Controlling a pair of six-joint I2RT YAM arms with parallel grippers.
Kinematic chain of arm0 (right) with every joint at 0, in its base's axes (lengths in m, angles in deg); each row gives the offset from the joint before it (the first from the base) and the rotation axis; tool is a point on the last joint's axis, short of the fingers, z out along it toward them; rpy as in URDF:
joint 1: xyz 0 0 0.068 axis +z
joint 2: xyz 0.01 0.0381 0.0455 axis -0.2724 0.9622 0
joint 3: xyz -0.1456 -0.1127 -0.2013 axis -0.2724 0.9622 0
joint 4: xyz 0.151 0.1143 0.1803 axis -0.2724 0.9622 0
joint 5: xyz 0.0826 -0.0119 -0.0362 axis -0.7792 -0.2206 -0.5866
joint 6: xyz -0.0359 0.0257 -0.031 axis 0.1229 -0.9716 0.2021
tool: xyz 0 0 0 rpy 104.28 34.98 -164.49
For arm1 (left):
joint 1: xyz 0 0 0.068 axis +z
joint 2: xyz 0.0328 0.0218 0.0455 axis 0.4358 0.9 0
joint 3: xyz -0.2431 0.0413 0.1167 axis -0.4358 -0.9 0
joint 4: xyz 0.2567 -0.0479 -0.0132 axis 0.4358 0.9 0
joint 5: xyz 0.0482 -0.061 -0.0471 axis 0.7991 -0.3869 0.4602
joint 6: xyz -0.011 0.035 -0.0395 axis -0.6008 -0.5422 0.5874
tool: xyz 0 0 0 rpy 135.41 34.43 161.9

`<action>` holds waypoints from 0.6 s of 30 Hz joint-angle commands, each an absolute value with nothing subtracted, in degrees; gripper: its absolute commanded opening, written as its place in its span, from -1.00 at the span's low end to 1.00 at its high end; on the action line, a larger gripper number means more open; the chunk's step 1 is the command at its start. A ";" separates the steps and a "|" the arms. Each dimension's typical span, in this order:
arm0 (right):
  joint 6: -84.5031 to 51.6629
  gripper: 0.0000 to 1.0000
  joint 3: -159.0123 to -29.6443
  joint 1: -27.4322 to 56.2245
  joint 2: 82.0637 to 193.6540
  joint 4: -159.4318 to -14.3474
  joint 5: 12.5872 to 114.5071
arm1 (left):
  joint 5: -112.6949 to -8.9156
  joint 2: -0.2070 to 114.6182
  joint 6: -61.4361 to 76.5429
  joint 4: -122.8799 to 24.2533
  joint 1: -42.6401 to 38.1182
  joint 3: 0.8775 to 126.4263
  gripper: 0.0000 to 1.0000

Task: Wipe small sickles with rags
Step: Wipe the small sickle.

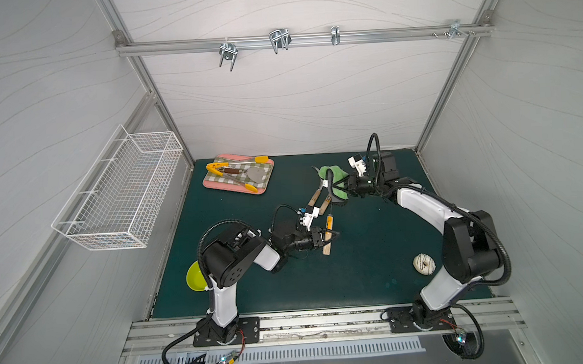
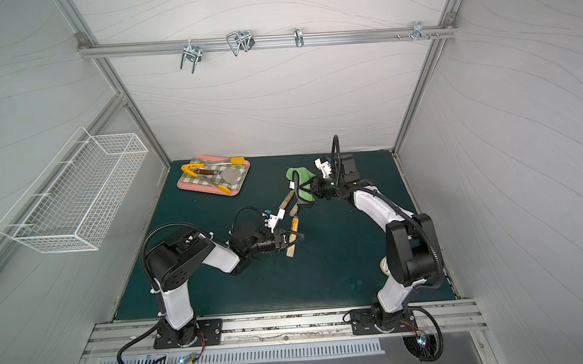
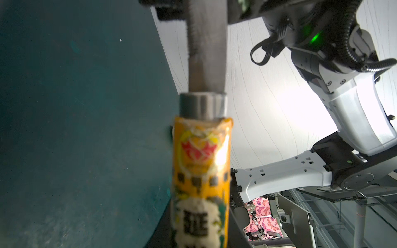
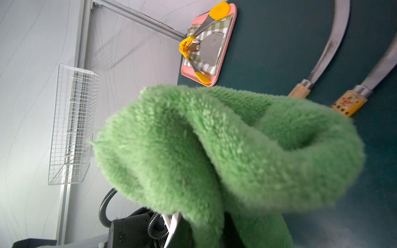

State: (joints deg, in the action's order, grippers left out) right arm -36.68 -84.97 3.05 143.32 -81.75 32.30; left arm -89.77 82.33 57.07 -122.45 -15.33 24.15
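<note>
Pale grey wave-patterned wall panels are enclosing a dark green matted worktop; a white wire basket is hanging on one panel, metal hooks dangling from an aluminium rail

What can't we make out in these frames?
Blade end of the held sickle: lost against the rag in both top views, out of frame in the left wrist view.
Fingers of the right gripper: behind the rag in the right wrist view.
Print on the sickle label: blurred, left wrist view.
Most of the doughnut: behind the right arm in a top view.
</note>
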 commanded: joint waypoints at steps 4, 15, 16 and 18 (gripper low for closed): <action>-41.79 -0.81 -77.98 5.74 139.05 -90.04 27.79 | -92.69 82.36 57.47 -126.69 -14.67 27.32 -1.00; -42.09 -0.81 -71.57 1.90 127.61 -86.21 28.49 | -95.76 79.50 57.81 -124.73 -9.89 29.96 -1.00; -39.97 -0.81 -72.83 0.14 126.95 -82.45 29.78 | -95.63 79.01 57.94 -125.08 -9.98 29.40 -1.00; -34.57 -0.81 -76.88 -2.34 126.96 -74.76 33.76 | -95.18 78.09 58.40 -126.11 -10.15 28.02 -1.00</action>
